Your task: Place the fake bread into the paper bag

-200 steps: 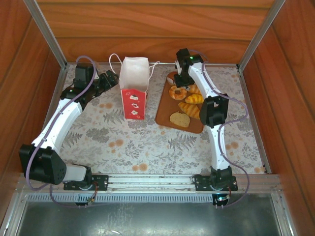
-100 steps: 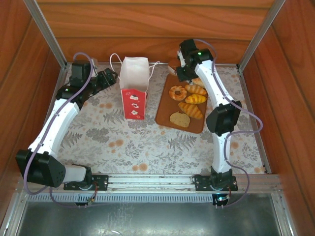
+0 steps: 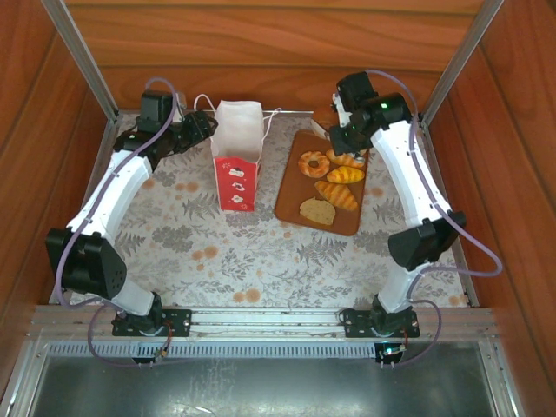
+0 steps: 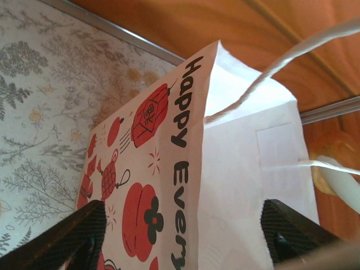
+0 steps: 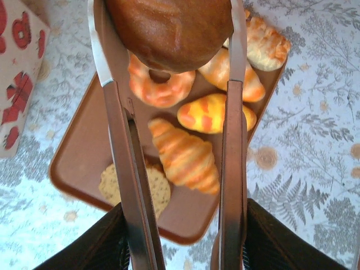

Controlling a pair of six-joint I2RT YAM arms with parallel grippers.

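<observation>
Over the last second the right arm had swung its elbow outward and drawn the right pincer (image 3: 346, 137) from above the far end of the brown board (image 3: 291, 198) toward the far right corner. Meanwhile the left pincer (image 3: 201, 129) had crept in to the left edge of the paper bag (image 3: 236, 155) and narrowed a little. I judged this to mean one piece was lifted and ready to carry, with the bag about to be steadied for it. The rest of the fake bread was on the board: a ring (image 3: 313, 163), a striped roll (image 3: 346, 175), croissants and a flat tan slice (image 3: 317, 211). The bag stood upright on the patterned surface (image 3: 261, 252), just left of the board. From above, the wrist hid what the right pincer carried. The right wrist camera made it plain: the pincer was clamped on a pair of metal tongs (image 5: 126, 169), and the tongs pinched a dark brown bun (image 5: 169, 31) above the board. The left wrist camera showed that pincer's dark fingers (image 4: 73, 236) wide apart, one to each side of the bag's printed red-and-white face, with a string handle (image 4: 270, 67) looping over it. Whether they already pressed on the paper could not be told. The overhead and left wrist views showed the bag's open mouth, and its contents could not be made out.
</observation>
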